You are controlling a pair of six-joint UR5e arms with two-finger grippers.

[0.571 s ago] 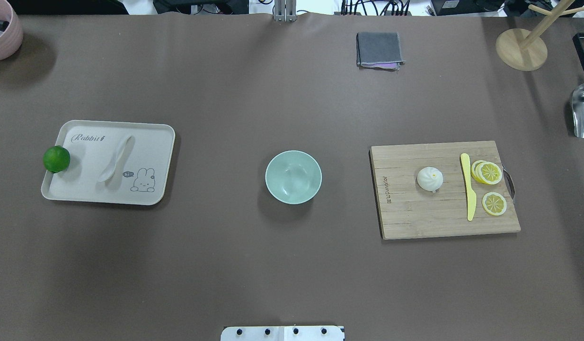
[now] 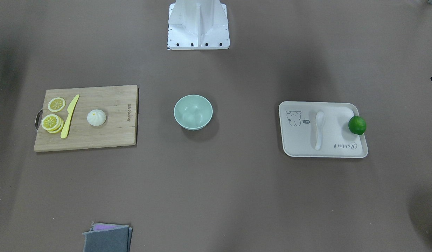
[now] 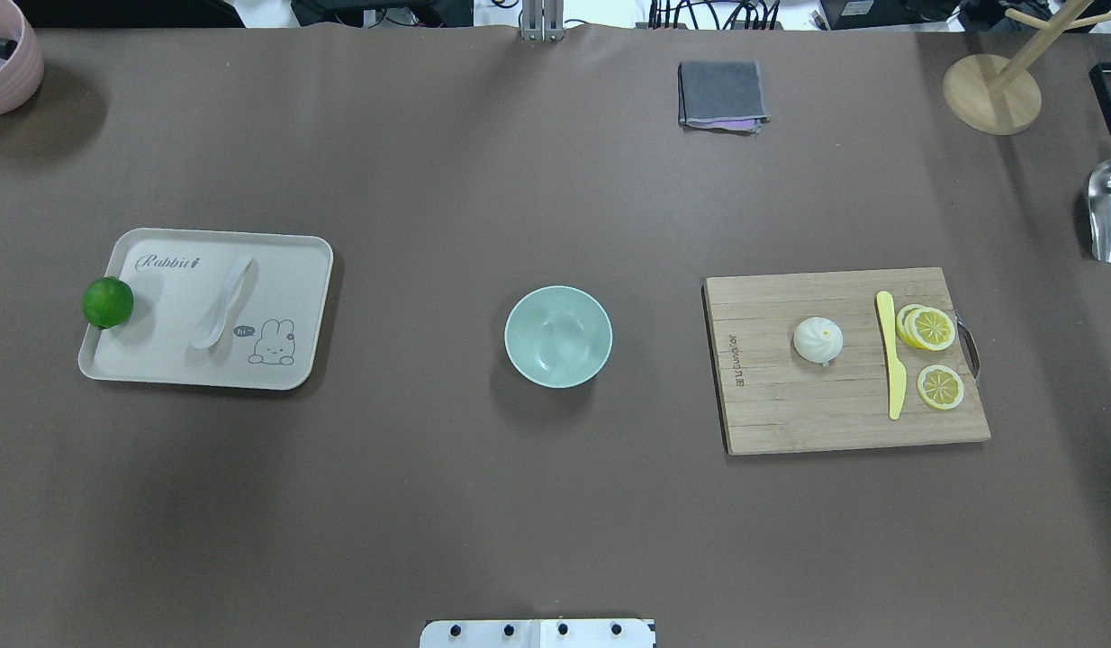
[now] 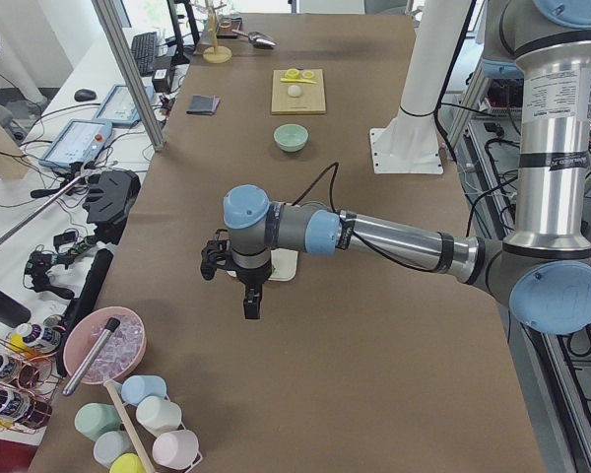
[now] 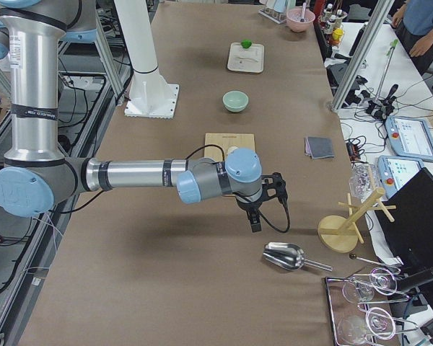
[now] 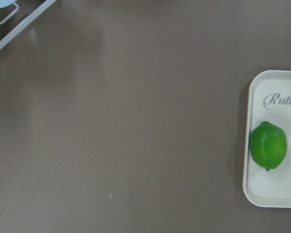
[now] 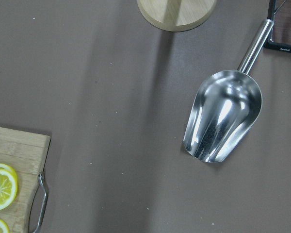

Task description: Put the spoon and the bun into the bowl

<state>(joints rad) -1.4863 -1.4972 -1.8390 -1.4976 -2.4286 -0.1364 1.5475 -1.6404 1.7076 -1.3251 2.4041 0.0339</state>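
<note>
Overhead exterior: "Rabbit"-printed tray (image 3: 159, 355) beneath the spoon (image 3: 221, 304)

overhead: rear, down | front: opposite, steep | sides: table (image 3: 555, 504) ends | wrists: close, downward | overhead+front share bowl (image 3: 558, 336)

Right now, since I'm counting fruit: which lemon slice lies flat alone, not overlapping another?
The lemon slice nearer the robot on the cutting board; the other slices overlap in a stack.

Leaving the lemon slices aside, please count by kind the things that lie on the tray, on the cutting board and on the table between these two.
Utensils: 2 (spoon, yellow knife)
Food items: 2 (bun, lime)
Bowls: 1 (bowl)
Total: 5
</note>
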